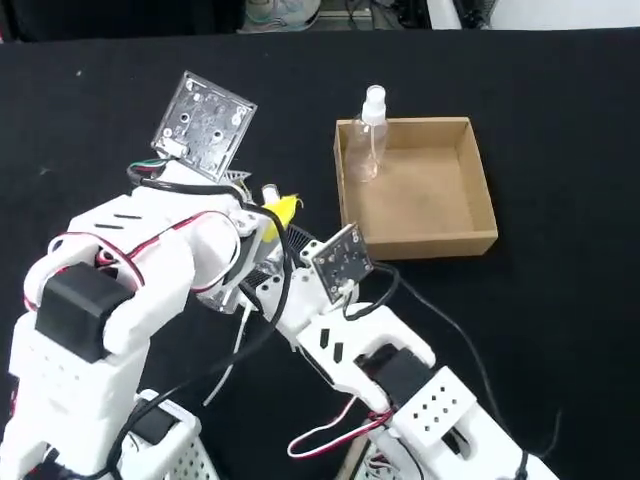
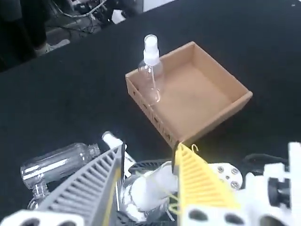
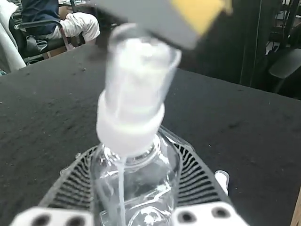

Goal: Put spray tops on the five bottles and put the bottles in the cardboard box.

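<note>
The cardboard box sits open-topped on the black worktop, right of the middle and closer to the far edge than to the near one. It holds a single capped bottle, clear with a white spray top already on. This bottle stands upright in the box's far left corner, against the walls there, and its head rises above the rim. Both arms meet over the worktop just off the box's near left corner. The right gripper has its ribbed black fingers closed on either side of a clear held bottle, pinching it upright by the body. The left gripper comes from above with one grey finger and one yellow finger, part open above a white spray top. That top sits tilted on the held bottle's neck, with its thin dip tube hanging down inside the glass. The pictures do not show whether it is seated fully. On the worktop beside the grippers, on the side away from the box, an open bottle lies on its side with no top on its neck. A small white piece lies just past that neck, and what it is cannot be told.
</note>
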Available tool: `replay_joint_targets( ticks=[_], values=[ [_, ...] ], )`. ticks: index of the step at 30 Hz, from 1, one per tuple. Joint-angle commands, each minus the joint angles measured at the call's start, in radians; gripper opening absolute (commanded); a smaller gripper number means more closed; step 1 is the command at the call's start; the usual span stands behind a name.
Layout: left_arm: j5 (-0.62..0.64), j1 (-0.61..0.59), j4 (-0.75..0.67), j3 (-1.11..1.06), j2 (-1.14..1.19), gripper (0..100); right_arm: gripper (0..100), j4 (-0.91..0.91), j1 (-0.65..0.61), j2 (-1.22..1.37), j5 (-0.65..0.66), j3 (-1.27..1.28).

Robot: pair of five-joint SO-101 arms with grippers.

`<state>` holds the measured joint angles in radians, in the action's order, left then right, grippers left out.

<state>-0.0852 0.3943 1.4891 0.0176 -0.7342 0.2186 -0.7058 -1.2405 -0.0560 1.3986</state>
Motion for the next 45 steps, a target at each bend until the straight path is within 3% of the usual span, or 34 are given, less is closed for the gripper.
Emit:
replay_joint_targets(
  ticks=[1,7,16,21,25,28,33,38,45],
  values=[
    [-0.008,-0.064,0.029,0.047,0.003,18,1.1,-0.031,-0.008,-0.024,-0.005,-0.01],
    [-0.008,-0.159,0.031,0.045,0.003,18,1.1,-0.031,-0.008,-0.024,-0.005,-0.01],
    [-0.008,-0.173,0.029,0.111,0.003,18,1.1,-0.031,-0.008,-0.024,-0.006,-0.01],
    [-0.008,-0.194,0.1,0.223,0.003,18,1.1,0.005,-0.005,-0.024,-0.003,-0.008],
    [-0.006,-0.352,0.155,0.231,0.003,18,1.1,0.109,0.055,-0.024,-0.003,-0.064],
    [-0.002,-0.486,0.132,0.116,0.005,18,1.1,0.19,0.147,-0.024,-0.003,-0.13],
    [0.002,-0.542,-0.031,-0.239,0.003,18,1.1,0.316,0.382,-0.013,-0.003,-0.268],
    [0.075,-0.536,-0.311,-0.604,0.003,18,1.1,0.342,0.643,-0.01,-0.003,-0.348],
    [0.186,-0.535,-0.58,-0.874,0.003,18,1.1,0.143,0.796,0.189,-0.002,-0.36]
  ],
)
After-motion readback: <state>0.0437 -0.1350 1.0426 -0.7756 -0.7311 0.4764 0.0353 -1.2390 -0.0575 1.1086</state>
